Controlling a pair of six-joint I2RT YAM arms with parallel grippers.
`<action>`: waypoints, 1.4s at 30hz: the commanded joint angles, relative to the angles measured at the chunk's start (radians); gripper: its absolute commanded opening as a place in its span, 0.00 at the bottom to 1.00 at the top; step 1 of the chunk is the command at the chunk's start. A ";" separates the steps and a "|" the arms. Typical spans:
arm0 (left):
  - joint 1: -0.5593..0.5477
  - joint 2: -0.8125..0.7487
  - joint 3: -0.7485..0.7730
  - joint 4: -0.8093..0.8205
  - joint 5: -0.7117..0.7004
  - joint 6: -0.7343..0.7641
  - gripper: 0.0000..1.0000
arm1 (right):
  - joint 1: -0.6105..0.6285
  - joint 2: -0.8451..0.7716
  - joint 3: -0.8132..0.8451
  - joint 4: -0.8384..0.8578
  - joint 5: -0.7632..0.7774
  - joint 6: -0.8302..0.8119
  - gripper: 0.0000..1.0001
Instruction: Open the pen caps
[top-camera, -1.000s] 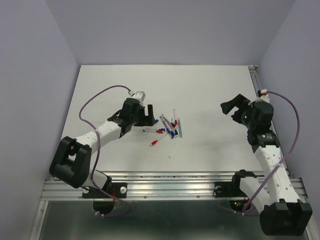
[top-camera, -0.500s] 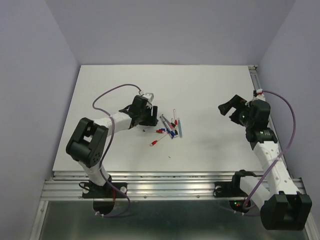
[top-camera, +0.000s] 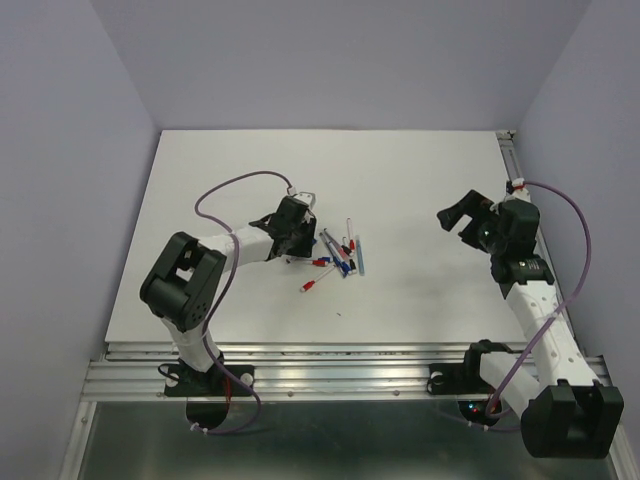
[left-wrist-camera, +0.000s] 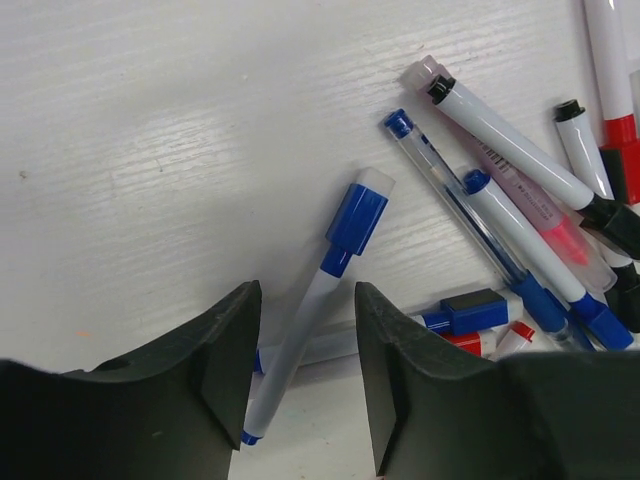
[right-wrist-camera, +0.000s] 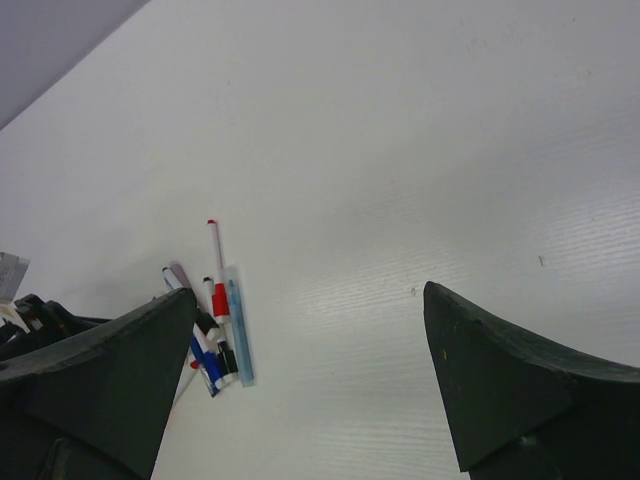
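So here's the scene: the pens (top-camera: 340, 255) are lying in a loose heap around the middle of the white surface (top-camera: 400, 180), a bit left of centre, crossing over each other every which way. One red pen (top-camera: 313, 285) lies on its own just on the near side of the heap. The left tool (top-camera: 298, 236) is down low at the left edge of that heap, and from its own camera the left tool (left-wrist-camera: 305, 300) has its two black fingers (left-wrist-camera: 225, 350) apart, one on each side of a blue pen (left-wrist-camera: 300, 335). The white barrel of that pen runs up between them at a slant, closer to the left-hand finger in the picture. Honestly can't tell whether it's touching the finger or not, but there's a clear gap on the other side, so nothing is clamped. The blue cap (left-wrist-camera: 355, 215) is on the far end of that pen, poking out past the fingertips, and it's on the pen, not pulled off. To the right of it in that view is the rest of the pile (left-wrist-camera: 520, 200): white and clear barrels with blue, black and red ends, caps on as far as I can see. The right tool (top-camera: 462, 215) is up off the surface way over on the right, well apart from the pens, and its camera shows the right tool (right-wrist-camera: 308, 295) spread wide with nothing between the fingers, the heap (right-wrist-camera: 215, 340) small in the distance.
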 joint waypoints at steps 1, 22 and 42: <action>-0.033 0.032 0.027 -0.069 -0.078 0.000 0.52 | 0.002 0.000 -0.010 0.021 0.012 -0.021 1.00; -0.040 0.084 0.099 -0.122 -0.225 0.004 0.03 | 0.002 0.063 0.021 -0.022 -0.022 -0.019 1.00; -0.091 -0.593 -0.282 0.307 0.274 -0.127 0.00 | 0.337 -0.029 -0.113 0.518 -0.294 0.301 1.00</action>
